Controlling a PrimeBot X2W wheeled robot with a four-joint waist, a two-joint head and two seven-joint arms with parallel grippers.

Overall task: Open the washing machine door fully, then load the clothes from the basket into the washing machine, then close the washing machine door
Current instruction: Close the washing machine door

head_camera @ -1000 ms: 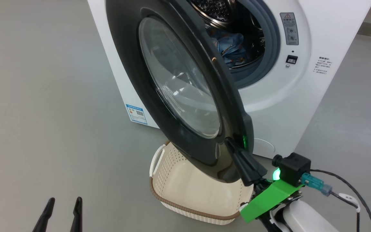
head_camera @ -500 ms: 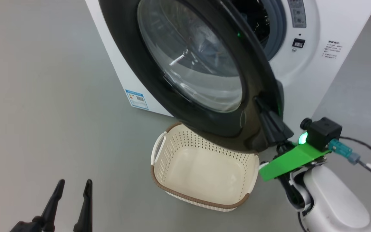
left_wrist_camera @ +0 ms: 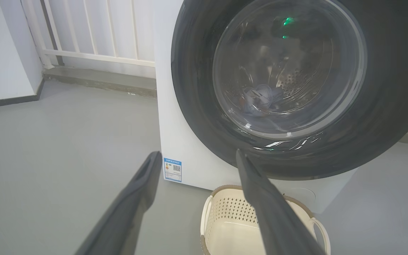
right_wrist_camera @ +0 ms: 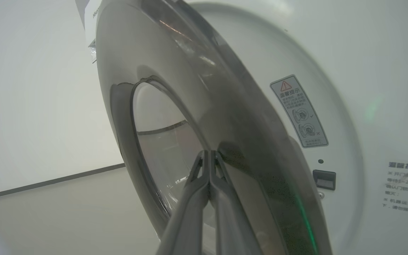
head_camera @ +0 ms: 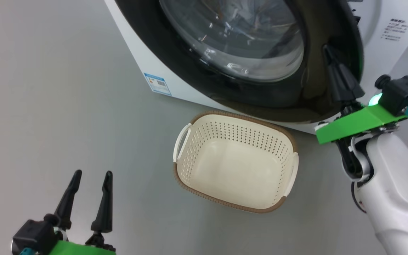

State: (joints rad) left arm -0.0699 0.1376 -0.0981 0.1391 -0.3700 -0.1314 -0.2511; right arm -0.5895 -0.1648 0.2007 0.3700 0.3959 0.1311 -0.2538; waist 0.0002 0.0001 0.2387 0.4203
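Basket [head_camera: 239, 138] is sitting on the grey floor [head_camera: 48, 106] just in front of the washing machine [right_wrist_camera: 367, 71], below the lower edge of the door [head_camera: 246, 95]. Its cream perforated walls and bare bottom are showing, and the brown rim and both white side handles are in plain sight. Clothes [left_wrist_camera: 260, 101] are lying inside the drum [left_wrist_camera: 296, 76], a small pale blue bundle low down, seen through the door's clear glass [left_wrist_camera: 331, 42]; the print is too blurred to make out. Door is standing ajar at a narrow angle to the white front, and in the right wrist view a gap is showing between its glossy ring and the front panel, with the warning sticker [right_wrist_camera: 299, 111] and the dark latch slot [right_wrist_camera: 324, 179] uncovered beside it. Right gripper [head_camera: 328, 53] is reaching up to the door's right side, its two fingers [right_wrist_camera: 193, 198] pinched tight together with nothing between them and the tips resting against the black ring. Left gripper [head_camera: 93, 172] is hanging low over the floor, well apart from the basket, jaws spread wide and holding nothing, pointing toward the machine. A small blue label [head_camera: 157, 84] is sitting low on the machine's front, left of the door.
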